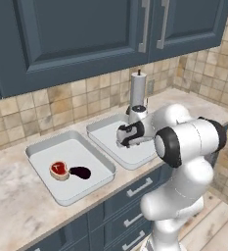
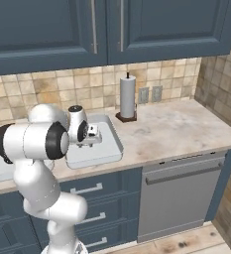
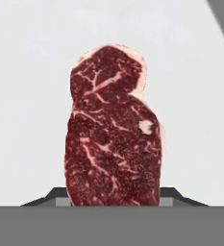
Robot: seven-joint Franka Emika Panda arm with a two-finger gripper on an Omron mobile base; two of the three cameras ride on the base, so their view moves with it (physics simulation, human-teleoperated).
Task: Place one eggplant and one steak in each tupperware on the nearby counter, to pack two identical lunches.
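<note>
A dark red marbled steak with pale fat rim (image 3: pixel 114 129) sits between the two dark finger tips of the gripper (image 3: pixel 114 194), which is closed on it, directly over the pale grey rectangular tupperware (image 1: pixel 108 139). To the hand's left, a second tupperware (image 1: pixel 39 154) holds another small red steak (image 1: pixel 59 170) just beside a glossy near-black eggplant (image 1: pixel 80 172), on the beige marbled counter (image 2: pixel 186 129).

paper towel roll (image 1: pixel 138 88) stands just behind the right tupperware (image 1: pixel 105 135).
</note>
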